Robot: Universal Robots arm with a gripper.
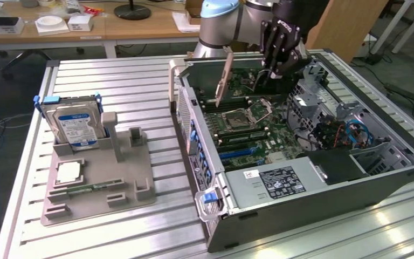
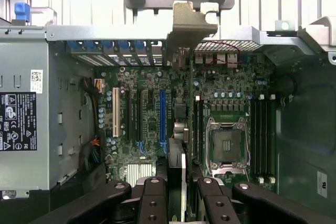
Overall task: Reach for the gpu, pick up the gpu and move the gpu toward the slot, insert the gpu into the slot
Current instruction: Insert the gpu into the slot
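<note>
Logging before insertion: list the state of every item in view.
Dark flat circuit card with silvery bracket: gripped, held above green motherboard.
Black end effector: shut on card.
Long blue plastic slot: empty.
Grey metal computer case: side open.
Blue-labelled silver hard drive: upright in grey holder.

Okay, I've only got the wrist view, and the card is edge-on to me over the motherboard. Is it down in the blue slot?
Observer: No. In the exterior view the gpu hangs from the fingers, raised well above the motherboard and the slot.
Operator: What's on the table beside the case?
Observer: A hard drive, standing upright in a grey holder on the exterior view's left.
Operator: Anything else in that holder?
Observer: A small green memory stick lies flat on it, nearer the camera than the drive.
</note>
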